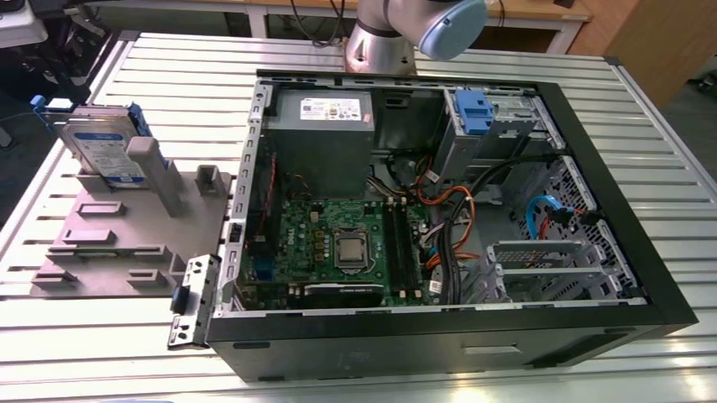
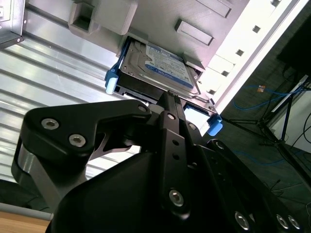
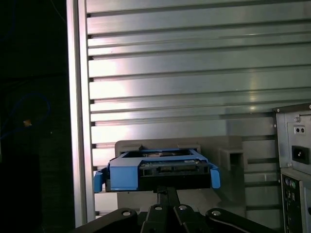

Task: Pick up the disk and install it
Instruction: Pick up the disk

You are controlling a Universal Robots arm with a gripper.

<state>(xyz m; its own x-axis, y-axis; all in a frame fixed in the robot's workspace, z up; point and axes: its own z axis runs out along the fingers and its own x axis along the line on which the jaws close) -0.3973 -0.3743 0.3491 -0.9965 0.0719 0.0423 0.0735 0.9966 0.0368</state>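
I see a ribbed silver table (image 1: 101,344). On it sit an open computer case (image 1: 392,346) and a flat grey holder plate (image 1: 112,228).

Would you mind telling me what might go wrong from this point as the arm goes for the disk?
1. The gripper, jaws together, points at the disk edge-on; advancing like this could shove the disk in its grey holder instead of grasping it.
2. Orange and black cables crowd the case beside the drive bay, so the disk might snag there on insertion.
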